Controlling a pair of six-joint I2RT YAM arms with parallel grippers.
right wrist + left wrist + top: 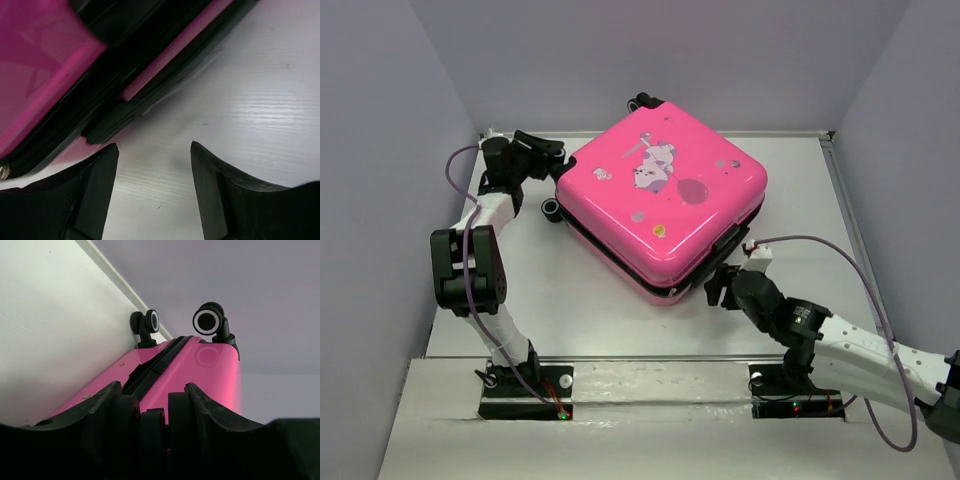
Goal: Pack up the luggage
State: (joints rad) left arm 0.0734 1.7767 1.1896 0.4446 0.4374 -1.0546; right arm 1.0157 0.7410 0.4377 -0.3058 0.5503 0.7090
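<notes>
— Where is the luggage (665, 200)?
— It lies flat and closed on the white table (580, 310), cat print up, directly ahead of both grippers.
— What does the left gripper (557, 165) have?
— Its fingers (102, 410) are drawn in around a black wheel (152, 432) at the case's corner, touching it on either side (the wheel fills the gap). Beyond the tips, the zipper seam runs away to two more wheels (207, 321), with the grey wall (250, 280) behind them.
— And the right gripper (717, 287)?
— It is spread wide and holds nothing; only bare table lies between its fingers (97, 180). The pink shell and black zipper trim (110, 90) cross just ahead and to its left, not touching.
— Is anything in the way?
— A purple cable (820, 243) arcs behind the right gripper, over its arm. Another wheel (551, 208) sits on the table just beside the left gripper.
</notes>
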